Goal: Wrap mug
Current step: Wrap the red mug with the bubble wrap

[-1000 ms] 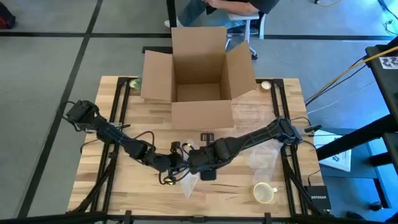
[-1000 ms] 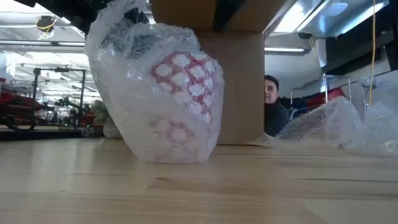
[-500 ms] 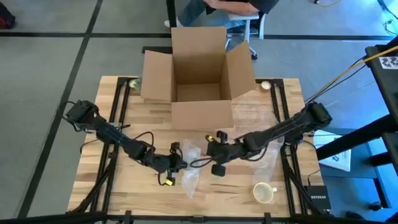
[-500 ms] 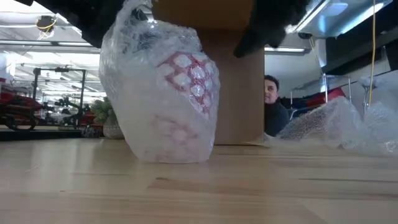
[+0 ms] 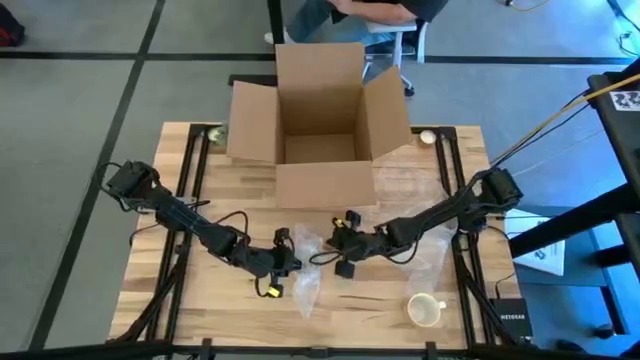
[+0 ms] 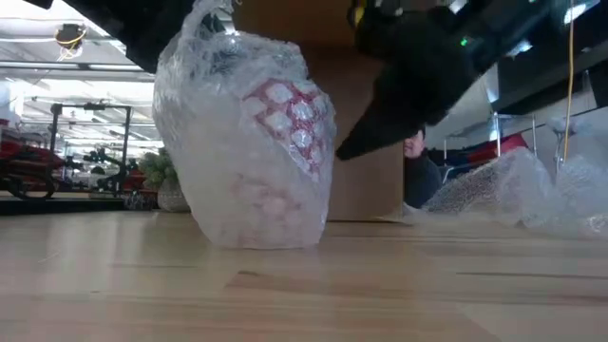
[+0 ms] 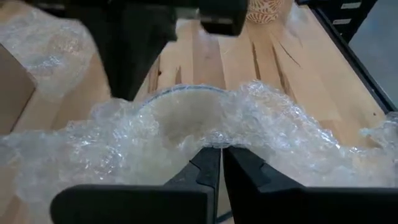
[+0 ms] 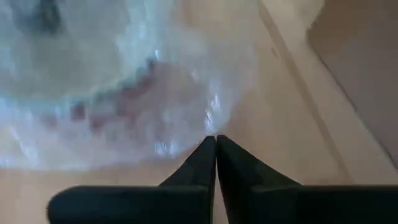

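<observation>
Now the bubble-wrapped mug (image 6: 249, 142) stands upright mid-table, in front of the open cardboard box (image 5: 320, 115), red pattern showing through the wrap. Left gripper (image 7: 221, 155) has its fingers pressed together on the top edge of the bubble wrap (image 7: 261, 134) over the mug's rim. Right gripper (image 8: 216, 142) is just beside the wrapped mug, fingertips pinched together with nothing between them. A bare cream mug (image 5: 424, 310) sits near the table's front right, with loose bubble wrap (image 5: 425, 250) close behind it.
</observation>
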